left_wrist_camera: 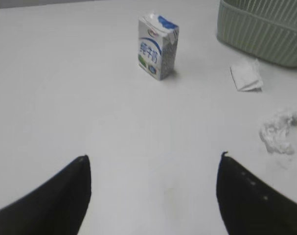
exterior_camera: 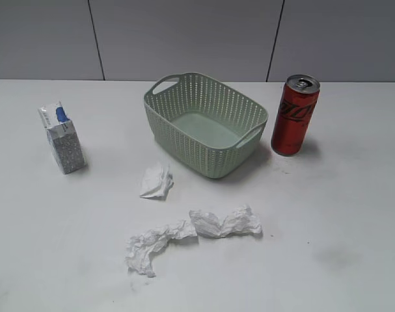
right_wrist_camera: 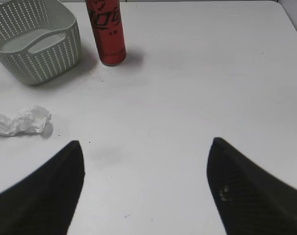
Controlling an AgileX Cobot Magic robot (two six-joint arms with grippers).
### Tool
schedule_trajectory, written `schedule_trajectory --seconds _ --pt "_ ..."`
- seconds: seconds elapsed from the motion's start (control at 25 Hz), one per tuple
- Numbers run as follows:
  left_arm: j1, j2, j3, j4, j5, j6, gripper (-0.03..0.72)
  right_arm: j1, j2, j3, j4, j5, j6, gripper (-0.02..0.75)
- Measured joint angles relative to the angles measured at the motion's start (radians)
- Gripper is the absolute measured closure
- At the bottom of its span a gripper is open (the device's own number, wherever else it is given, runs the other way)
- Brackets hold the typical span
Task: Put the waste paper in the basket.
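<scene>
The pale mint-green basket [exterior_camera: 205,123] stands empty at the table's middle back; it also shows in the left wrist view [left_wrist_camera: 263,29] and the right wrist view [right_wrist_camera: 35,41]. A small crumpled wad [exterior_camera: 156,181] lies just in front of it, also in the left wrist view [left_wrist_camera: 246,77]. Two longer twisted wads lie nearer the front: one on the left [exterior_camera: 151,244], also in the left wrist view [left_wrist_camera: 280,132], and one on the right [exterior_camera: 224,222], also in the right wrist view [right_wrist_camera: 22,121]. My left gripper [left_wrist_camera: 153,156] and right gripper [right_wrist_camera: 144,142] are open and empty over bare table. Neither shows in the exterior view.
A red drink can [exterior_camera: 295,116] stands upright right of the basket, also in the right wrist view [right_wrist_camera: 106,30]. A small white-and-blue carton [exterior_camera: 62,137] stands at the left, also in the left wrist view [left_wrist_camera: 158,46]. A grey panelled wall runs behind the white table.
</scene>
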Motion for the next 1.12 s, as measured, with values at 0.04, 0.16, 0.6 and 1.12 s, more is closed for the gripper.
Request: schedule_trajectory --seconds 0.04,0.16,0.6,1.12 --pt "-0.001 0.037 -0.006 -0.012 -0.002 0.02 0.097 0.0 0.0 0.0 0.0 0.0 0.0 0.149" --pt "-0.023 0.123 -0.022 -0.045 -0.07 0.047 0.097 0.0 0.0 0.0 0.0 0.0 0.0 0.149" --pt "-0.163 0.494 -0.101 -0.108 -0.192 0.173 0.097 0.0 0.0 0.0 0.0 0.0 0.0 0.149" --pt "-0.393 1.065 -0.318 -0.022 -0.209 0.197 0.097 0.0 0.0 0.0 0.0 0.0 0.0 0.149"
